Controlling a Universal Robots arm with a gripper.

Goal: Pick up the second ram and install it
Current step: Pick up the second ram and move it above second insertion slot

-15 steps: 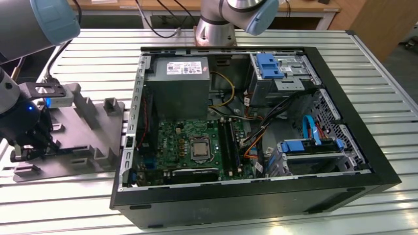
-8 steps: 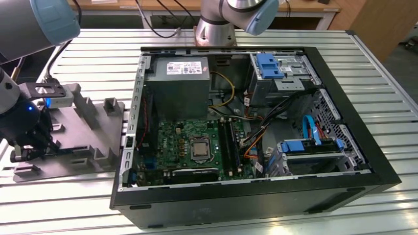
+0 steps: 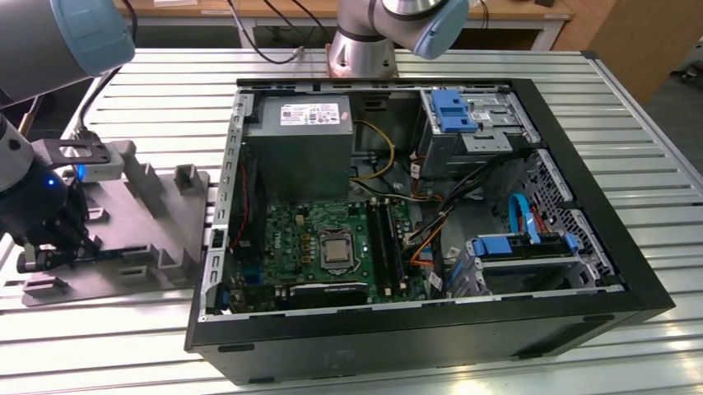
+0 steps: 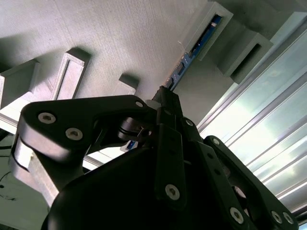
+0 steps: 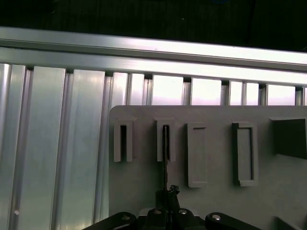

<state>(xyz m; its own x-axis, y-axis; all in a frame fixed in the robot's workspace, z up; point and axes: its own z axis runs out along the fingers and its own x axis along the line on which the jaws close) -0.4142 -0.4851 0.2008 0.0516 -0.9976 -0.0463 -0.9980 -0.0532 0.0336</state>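
The arm's black linkage gripper (image 4: 165,98) is drawn narrow, its fingertips pinched on the middle of the second ram (image 4: 192,55), a long, thin blue circuit-board stick standing on edge in a slot of the grey moulded plastic holder (image 4: 120,38) (edge-on in the first wrist view, it reads as a thin dark line). The holder sits on the ribbed aluminium table (image 3: 110,346), just beside the open black computer case (image 3: 439,333), on the exterior view's left.
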